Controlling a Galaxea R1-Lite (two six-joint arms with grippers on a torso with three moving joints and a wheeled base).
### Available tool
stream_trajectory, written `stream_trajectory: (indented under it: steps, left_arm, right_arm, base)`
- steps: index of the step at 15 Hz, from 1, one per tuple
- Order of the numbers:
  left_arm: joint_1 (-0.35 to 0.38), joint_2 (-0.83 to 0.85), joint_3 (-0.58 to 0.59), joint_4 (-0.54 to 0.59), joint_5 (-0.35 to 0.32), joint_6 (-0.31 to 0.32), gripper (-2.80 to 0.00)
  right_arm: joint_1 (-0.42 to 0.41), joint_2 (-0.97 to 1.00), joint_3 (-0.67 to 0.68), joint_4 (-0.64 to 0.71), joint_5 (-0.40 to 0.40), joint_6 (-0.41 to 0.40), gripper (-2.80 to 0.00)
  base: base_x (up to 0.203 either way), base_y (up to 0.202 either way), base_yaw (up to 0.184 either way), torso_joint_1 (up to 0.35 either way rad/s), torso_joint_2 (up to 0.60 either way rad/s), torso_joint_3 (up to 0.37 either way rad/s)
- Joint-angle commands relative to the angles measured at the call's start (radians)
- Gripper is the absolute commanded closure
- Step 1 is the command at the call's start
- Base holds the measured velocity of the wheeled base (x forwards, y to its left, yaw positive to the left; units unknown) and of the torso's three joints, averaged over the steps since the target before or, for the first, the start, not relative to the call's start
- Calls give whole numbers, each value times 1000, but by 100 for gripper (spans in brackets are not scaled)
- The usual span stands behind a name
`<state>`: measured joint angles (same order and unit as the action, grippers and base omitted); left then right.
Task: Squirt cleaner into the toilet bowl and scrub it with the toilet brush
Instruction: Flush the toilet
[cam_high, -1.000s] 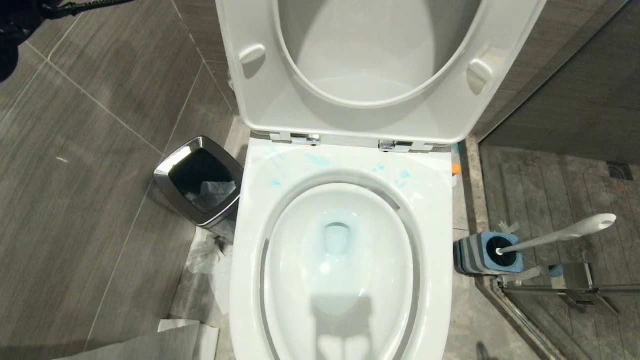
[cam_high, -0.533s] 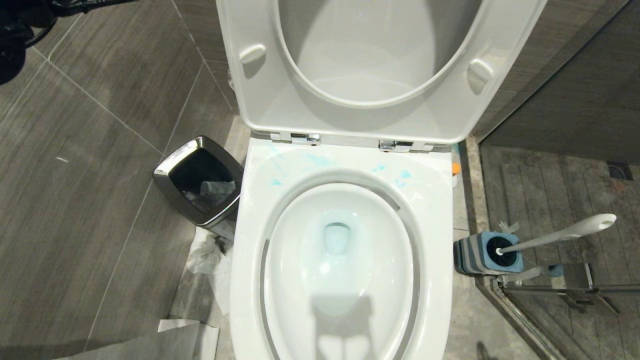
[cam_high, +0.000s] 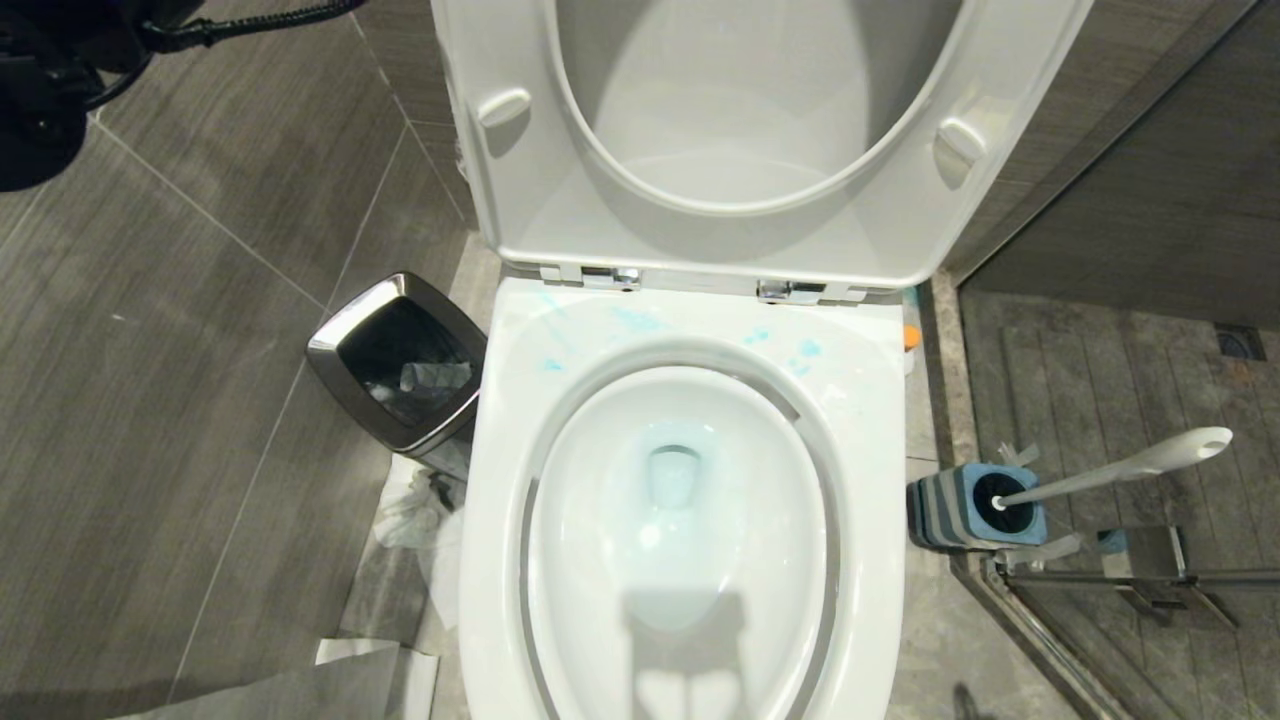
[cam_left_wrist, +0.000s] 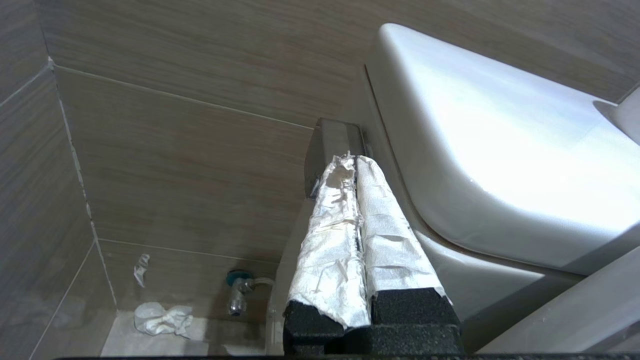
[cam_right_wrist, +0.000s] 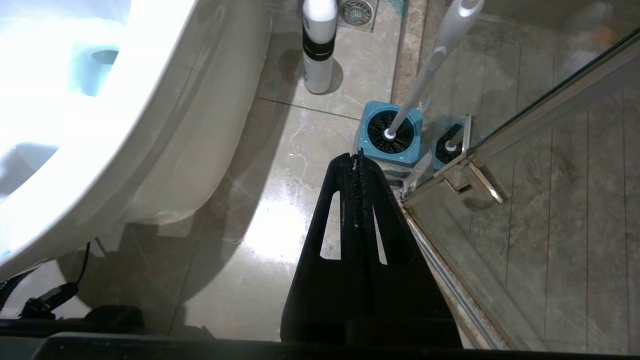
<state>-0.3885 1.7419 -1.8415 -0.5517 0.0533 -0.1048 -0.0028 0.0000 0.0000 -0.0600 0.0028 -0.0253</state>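
Observation:
The toilet bowl (cam_high: 860, 480) stands open with seat and lid (cam_high: 760, 130) raised; turquoise water (cam_high: 672, 480) lies in the basin and blue smears (cam_high: 640, 320) mark the back rim. The toilet brush (cam_high: 1120, 470) leans in its blue-and-grey holder (cam_high: 965, 505) on the floor to the right. Of the cleaner only the orange cap (cam_high: 911, 337) peeks out behind the rim; its pale body (cam_right_wrist: 318, 50) stands on the floor. My left gripper (cam_left_wrist: 350, 161), fingers wrapped in white, is shut and empty beside the toilet's side. My right gripper (cam_right_wrist: 356, 156) hangs shut and empty well short of the holder (cam_right_wrist: 392, 132).
A chrome-rimmed black bin (cam_high: 330, 345) with paper inside stands left of the toilet, with tissue scraps (cam_high: 410, 510) on the floor near it. A glass shower door with a metal hinge (cam_high: 1150, 560) bounds the right. A water valve (cam_left_wrist: 239, 287) sits low on the wall.
My left arm's dark bulk and cable at the upper left have come further into the head view, down and rightward. Toilet, brush and bin have stayed put.

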Motion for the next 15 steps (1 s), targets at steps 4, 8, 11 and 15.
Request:
stream_trajectory:
  steps: [4, 8, 11, 15]
  left_arm:
    - [-1, 22, 13, -4, -1, 3, 0]
    - [-15, 56, 19, -2, -14, 5, 0]
    - [-29, 94, 16, -2, -15, 7, 0]
    - [-26, 123, 13, -2, -33, 7, 0]
  right_arm:
    - [0, 1, 25, -1, 0, -1, 0]
    - [0, 1, 25, -1, 0, -1, 0]
    - [0, 2, 25, -1, 0, -1, 0]
    - [0, 0, 25, -1, 0, -1, 0]
  base:
    - [0, 0, 0, 0, 0, 0]
    - [0, 0, 0, 0, 0, 0]
    - [0, 0, 0, 0, 0, 0]
    - [0, 0, 0, 0, 0, 0]
